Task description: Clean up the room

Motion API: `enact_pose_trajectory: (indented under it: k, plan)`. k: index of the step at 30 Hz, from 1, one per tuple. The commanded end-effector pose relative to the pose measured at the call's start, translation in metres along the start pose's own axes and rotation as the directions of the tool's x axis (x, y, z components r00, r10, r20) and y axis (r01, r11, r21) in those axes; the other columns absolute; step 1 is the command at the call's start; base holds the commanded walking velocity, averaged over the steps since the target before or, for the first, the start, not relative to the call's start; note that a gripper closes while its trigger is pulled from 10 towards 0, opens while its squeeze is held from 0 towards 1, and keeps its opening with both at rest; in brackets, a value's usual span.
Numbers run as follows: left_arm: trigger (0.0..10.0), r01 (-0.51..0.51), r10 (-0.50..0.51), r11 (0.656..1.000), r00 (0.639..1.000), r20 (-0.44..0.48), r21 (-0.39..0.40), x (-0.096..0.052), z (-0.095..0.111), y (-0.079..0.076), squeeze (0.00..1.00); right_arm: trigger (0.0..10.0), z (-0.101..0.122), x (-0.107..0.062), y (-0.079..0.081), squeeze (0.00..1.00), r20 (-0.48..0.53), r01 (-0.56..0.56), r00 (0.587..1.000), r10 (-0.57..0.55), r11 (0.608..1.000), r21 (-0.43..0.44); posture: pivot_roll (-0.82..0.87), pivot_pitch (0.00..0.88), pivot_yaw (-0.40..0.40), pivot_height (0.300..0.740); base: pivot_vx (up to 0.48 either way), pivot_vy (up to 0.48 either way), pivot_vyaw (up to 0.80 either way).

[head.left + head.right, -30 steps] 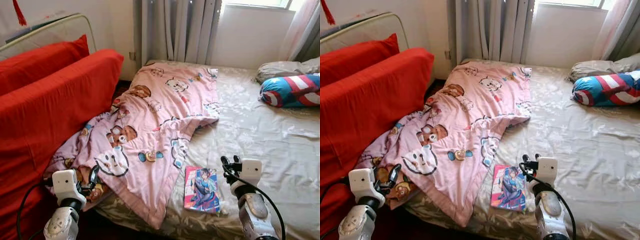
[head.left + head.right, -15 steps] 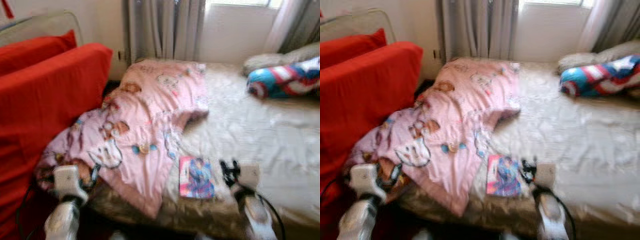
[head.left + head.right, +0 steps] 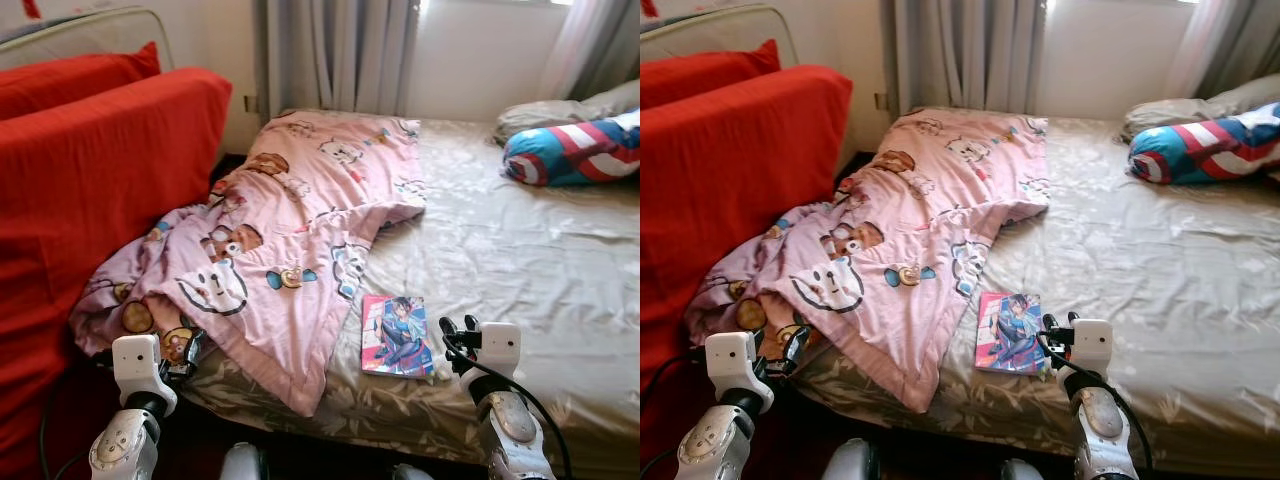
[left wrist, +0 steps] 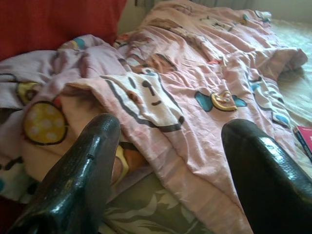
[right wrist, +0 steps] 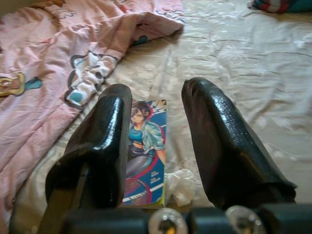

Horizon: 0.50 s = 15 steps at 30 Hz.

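Just one book (image 3: 398,335), one blanket (image 3: 300,230).

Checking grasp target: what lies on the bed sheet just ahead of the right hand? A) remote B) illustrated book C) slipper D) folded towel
B: an illustrated book lies flat on the sheet beside the pink quilt, just ahead of the open right hand.

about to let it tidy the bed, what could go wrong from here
1. The book lies flat on the soft sheet near the bed's front edge; the open right gripper beside it could nudge it off rather than lift it.
2. A crumpled white scrap beside the book may get pinched along with it.
3. The pink blanket hangs over the edge by the left gripper; a tug could drag it down.
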State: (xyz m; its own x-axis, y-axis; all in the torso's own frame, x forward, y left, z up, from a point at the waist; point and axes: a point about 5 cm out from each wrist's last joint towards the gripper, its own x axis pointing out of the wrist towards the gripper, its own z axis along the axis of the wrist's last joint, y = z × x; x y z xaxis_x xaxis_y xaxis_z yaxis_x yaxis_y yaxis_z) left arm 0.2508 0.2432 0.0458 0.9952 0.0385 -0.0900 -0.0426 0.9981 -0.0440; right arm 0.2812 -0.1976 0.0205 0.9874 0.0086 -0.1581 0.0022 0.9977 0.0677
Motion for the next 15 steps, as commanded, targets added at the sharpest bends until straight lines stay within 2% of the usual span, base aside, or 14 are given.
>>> enact_pose_trajectory:
  k: [1,15]
  plan:
    - [10.0,0.005,-0.005,1.000,1.000,0.013,-0.004,0.0005,0.0042,-0.0003,0.00,10.0,0.0027,0.0029,0.0008,0.00,0.001,0.002,1.000,-0.002,1.000,0.006,0.02,0.000,-0.032,0.624,0.274,0.000,0.00]
    - [10.0,0.013,-0.013,1.000,1.000,0.006,0.001,-0.0014,0.0053,-0.0003,0.00,10.0,-0.0025,0.0022,0.0020,0.00,-0.026,0.023,0.999,-0.023,1.000,0.021,0.03,0.000,-0.027,0.624,0.386,0.000,0.00]
